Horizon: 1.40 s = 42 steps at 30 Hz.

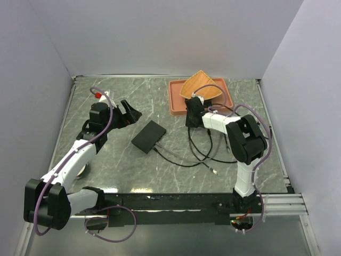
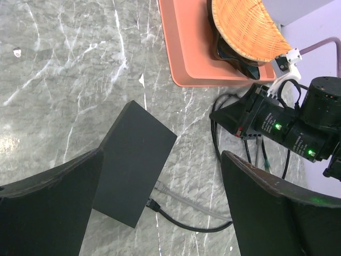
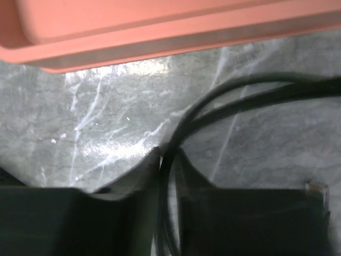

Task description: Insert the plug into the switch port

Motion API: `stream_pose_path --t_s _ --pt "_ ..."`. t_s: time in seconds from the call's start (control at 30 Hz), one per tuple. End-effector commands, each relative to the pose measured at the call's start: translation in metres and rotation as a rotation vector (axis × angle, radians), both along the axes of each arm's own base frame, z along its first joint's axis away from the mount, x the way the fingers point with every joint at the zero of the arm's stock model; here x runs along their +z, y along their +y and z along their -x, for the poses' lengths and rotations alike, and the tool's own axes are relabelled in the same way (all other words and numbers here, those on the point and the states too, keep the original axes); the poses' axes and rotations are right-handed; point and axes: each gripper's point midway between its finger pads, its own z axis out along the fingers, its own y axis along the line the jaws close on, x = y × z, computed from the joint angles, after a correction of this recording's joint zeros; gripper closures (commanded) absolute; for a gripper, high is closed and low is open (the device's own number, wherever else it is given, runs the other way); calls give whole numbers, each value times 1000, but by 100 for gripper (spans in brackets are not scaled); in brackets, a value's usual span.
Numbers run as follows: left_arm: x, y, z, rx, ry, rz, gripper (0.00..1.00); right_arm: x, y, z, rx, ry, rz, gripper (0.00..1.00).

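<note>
1. Top external view.
   - The left pincer [image 1: 128, 113] stood with its jaws wide apart and empty. The black box [image 1: 149, 136] lay just beyond its tips, probably so it could steady the box.
   - The right pincer [image 1: 189, 124] pointed down at the counter [image 1: 122, 170], just off the near rim of the terracotta tray [image 1: 173, 101]. The tray carried a wicker piece [image 1: 200, 84].
   - The black cable [image 1: 198, 152] looped behind the right pincer toward its base. A pale plug [image 1: 213, 172] lay well behind it at a loose end.
   - The switch port, on a long edge of the box, was too small to make out.
   - Bare counter lay between the two pincers.

2. Left wrist view.
   - The fingers [image 2: 53, 208] framed the box [image 2: 133, 165], which sat between and beneath them, untouched.
   - A black connector [image 2: 153, 203] touched the box edge nearest the right pincer [image 2: 234, 120], and a clear one [image 2: 160, 186] lay just beside it. Whether either was seated could not be told.
   - Open counter lay on the box's other side.

3. Right wrist view.
   - The jaws were drawn together on the cable [image 3: 224, 101], which ran between the fingers [image 3: 80, 218]. This was judged a hold partway along the lead, not at the plug.
   - The plug's clear tip [image 3: 317, 188] showed beside one finger.
   - The tray rim [image 3: 160, 48] ran close ahead, leaving little room forward. The way back and toward the box looked freer.
</note>
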Motion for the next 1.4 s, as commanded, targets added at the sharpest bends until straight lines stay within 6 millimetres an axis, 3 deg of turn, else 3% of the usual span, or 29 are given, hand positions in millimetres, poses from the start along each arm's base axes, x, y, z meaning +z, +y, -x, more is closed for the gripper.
stream_pose_path --t_s 0.0,0.07,0.17,0.2,0.27,0.3,0.37,0.4,0.47,0.5,0.57,0.6,0.67,0.73,0.77,0.83,0.87,0.97,1.03,1.13,1.3,1.37 --pt "9 -4 -1 -19 -35 22 4 -13 7 0 12 17 0 98" --pt "7 -4 -1 -18 -27 20 4 -10 8 3 22 10 -7 100" --pt "7 -4 -2 -19 -25 11 4 12 12 7 52 -35 -50 100" --pt "7 -4 -2 -19 -28 12 4 33 13 7 62 -74 -72 100" --pt "6 -5 -1 -24 -27 17 4 50 17 13 97 -103 -109 100" --pt "7 -5 -2 -25 -32 19 4 77 20 15 119 -155 -137 100" --pt "7 -5 -3 -25 -30 18 4 103 27 22 171 -202 -195 100" --pt "5 -6 -3 -29 -22 16 4 135 25 23 178 -273 -219 100" --pt "5 -6 -3 -29 -23 20 4 165 30 33 226 -328 -277 100" --pt "5 -7 -2 -34 -23 24 4 197 28 39 232 -401 -306 100" --pt "7 -7 -3 -35 -30 27 4 228 23 47 242 -487 -330 100" --pt "6 -8 -3 -37 -29 26 4 260 16 57 242 -569 -357 100" --pt "7 -8 -3 -38 -30 25 4 305 4 75 248 -707 -392 100" --pt "9 -7 -2 -38 -36 26 4 337 -9 87 227 -821 -410 100" --pt "9 -7 -2 -38 -40 27 4 358 -19 103 226 -891 -422 100" --pt "9 -9 -2 -44 -37 31 4 378 -39 113 157 -976 -416 100" --pt "9 -9 -2 -44 -38 32 4 395 -50 128 141 -1042 -437 100" --pt "13 -11 -2 -55 -52 47 4 409 -65 147 109 -1118 -471 100" --pt "14 -15 -1 -73 -55 59 4 403 -67 149 98 -1093 -473 100" --pt "14 -18 0 -92 -53 67 4 375 -65 140 72 -968 -439 100" --pt "11 -20 0 -105 -41 73 4 294 -58 104 -7 -704 -322 99" --pt "10 -20 0 -104 -37 70 4 256 -56 88 -56 -593 -275 87"
